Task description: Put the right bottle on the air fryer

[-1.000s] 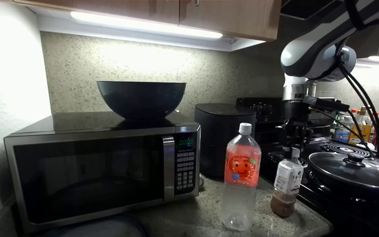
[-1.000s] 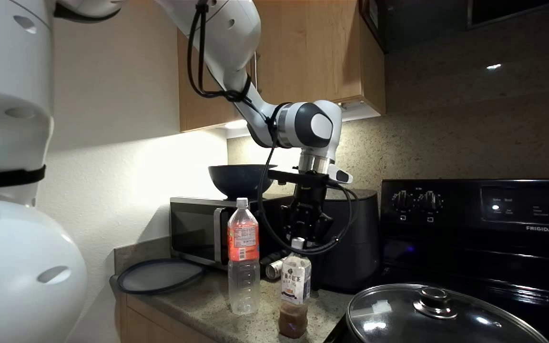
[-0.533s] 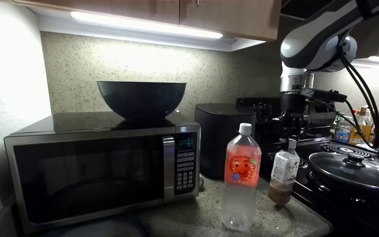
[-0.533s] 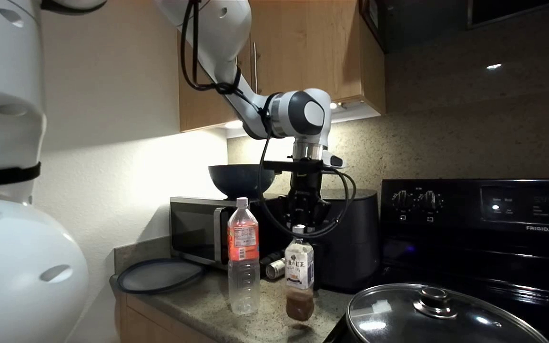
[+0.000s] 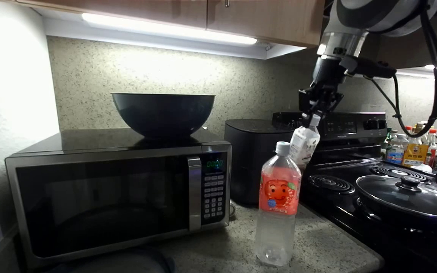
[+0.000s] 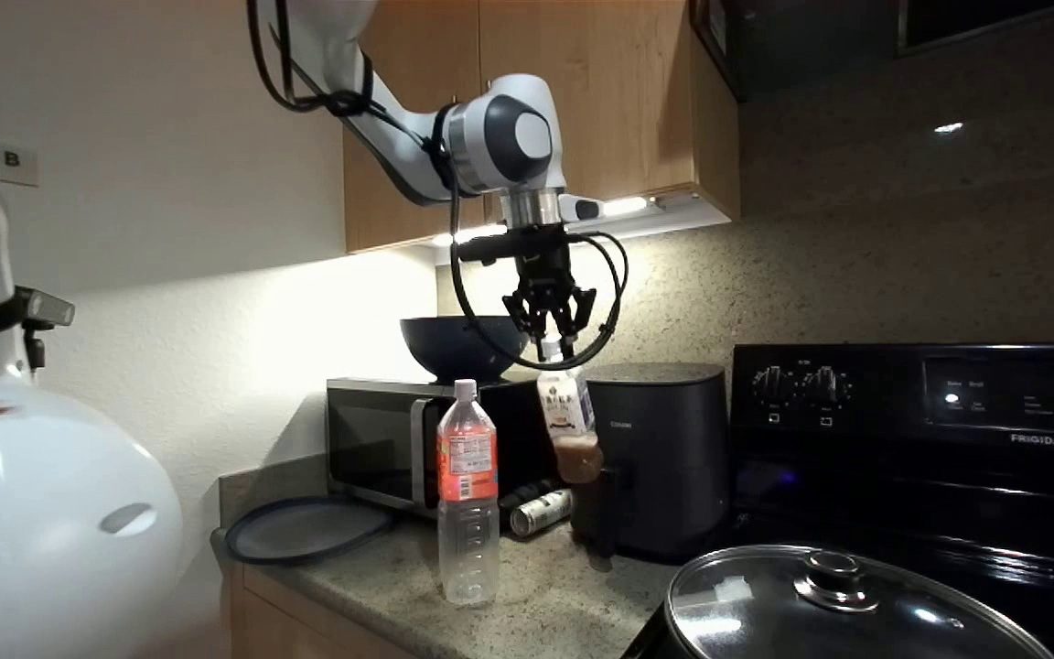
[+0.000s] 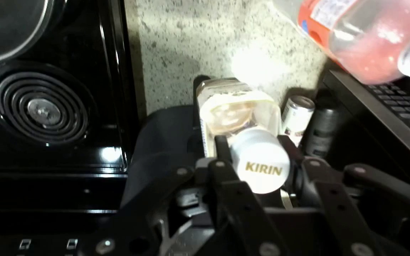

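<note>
kitchen, clearly: black coil stove [image 5: 340, 201] w/ lidded pan [image 5: 412, 201] on top, microwave [image 5: 120, 197], air fryer [image 6: 664, 458] on speckled counter [image 5: 317, 250], wood cabinets [image 6: 591, 101] overhead, bottles [image 5: 414, 153] clustered past stove

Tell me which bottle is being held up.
The small pale-labelled bottle: the pincer holds it tilted in the air, whereas the taller red-orange-labelled bottle stands upright on the counter.

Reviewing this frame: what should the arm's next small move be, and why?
I'd probably raise the gripper before going across to the air fryer. It holds the small bottle near its white cap, and the bottle hangs tilted; in an exterior view its lower end appears below the fryer's top, so going across now could bump the two.
</note>
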{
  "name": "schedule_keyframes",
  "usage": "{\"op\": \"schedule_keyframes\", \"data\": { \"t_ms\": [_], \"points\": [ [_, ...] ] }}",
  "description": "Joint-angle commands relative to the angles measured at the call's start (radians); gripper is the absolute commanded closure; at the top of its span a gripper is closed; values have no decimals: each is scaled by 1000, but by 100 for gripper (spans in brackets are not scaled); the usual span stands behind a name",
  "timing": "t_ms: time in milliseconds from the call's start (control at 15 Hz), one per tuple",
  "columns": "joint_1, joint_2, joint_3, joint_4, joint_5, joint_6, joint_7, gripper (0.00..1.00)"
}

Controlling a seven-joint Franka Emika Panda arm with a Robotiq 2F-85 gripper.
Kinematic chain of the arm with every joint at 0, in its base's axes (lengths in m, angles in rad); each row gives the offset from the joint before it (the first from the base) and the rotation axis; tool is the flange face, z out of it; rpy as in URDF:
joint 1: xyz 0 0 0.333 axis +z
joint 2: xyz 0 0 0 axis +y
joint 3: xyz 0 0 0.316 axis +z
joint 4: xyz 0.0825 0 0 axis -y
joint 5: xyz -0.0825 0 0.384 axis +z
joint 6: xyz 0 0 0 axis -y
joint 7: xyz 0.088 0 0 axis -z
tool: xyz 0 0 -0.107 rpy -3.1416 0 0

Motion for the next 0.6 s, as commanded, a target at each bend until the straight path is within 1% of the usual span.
{"op": "schedule_keyframes", "data": {
  "t_ms": [0,200,400,533],
  "points": [
    [4,-138,14,-106,-14,169,20,88],
    [1,-186,-1,-177,26,356,22,87],
    [-10,-218,4,-242,8,556,35,88],
    [-22,-238,23,-284,-19,690,36,88]
  ]
}}
